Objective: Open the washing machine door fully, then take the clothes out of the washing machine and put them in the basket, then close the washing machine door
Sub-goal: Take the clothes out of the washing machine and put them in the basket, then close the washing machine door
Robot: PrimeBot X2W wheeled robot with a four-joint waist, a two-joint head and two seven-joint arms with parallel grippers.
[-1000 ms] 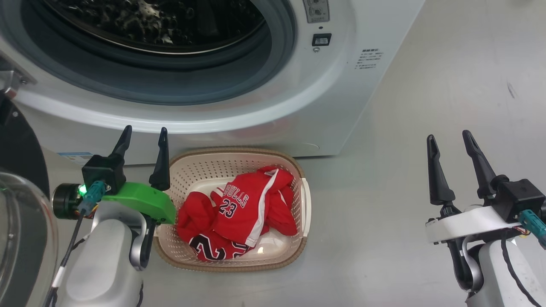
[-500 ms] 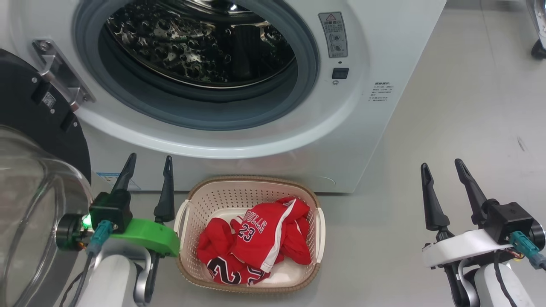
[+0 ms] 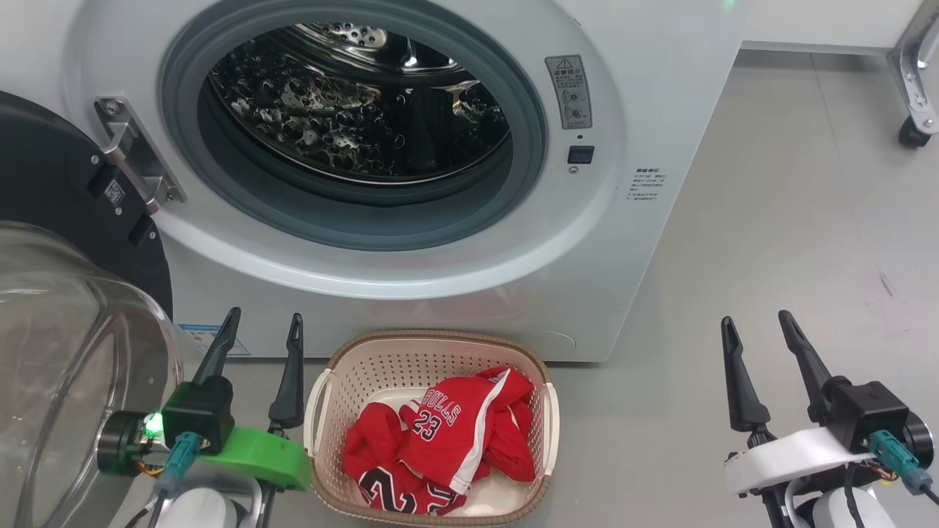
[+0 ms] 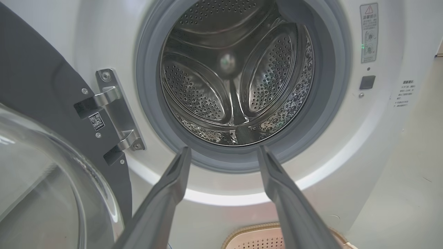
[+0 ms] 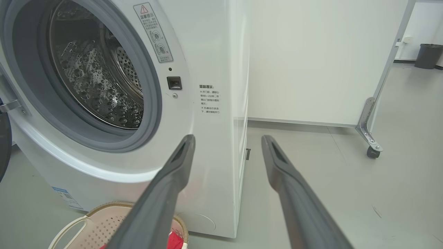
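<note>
The red jerseys (image 3: pixel 440 447) are seen lying in the basket (image 3: pixel 433 339), which is set on the floor at the foot of the washing machine (image 3: pixel 623 110). The drum (image 3: pixel 352 110) looks emptied, so closing is judged to be the step left. The washing machine door (image 3: pixel 73 308) is swung wide, at nine o'clock from the left pincer (image 3: pixel 264 317) and just beside it. The right pincer (image 3: pixel 755 319) is held well apart, at three o'clock. Both pincers are spread, with nothing grasped. The left arm is judged the nearer.
</note>
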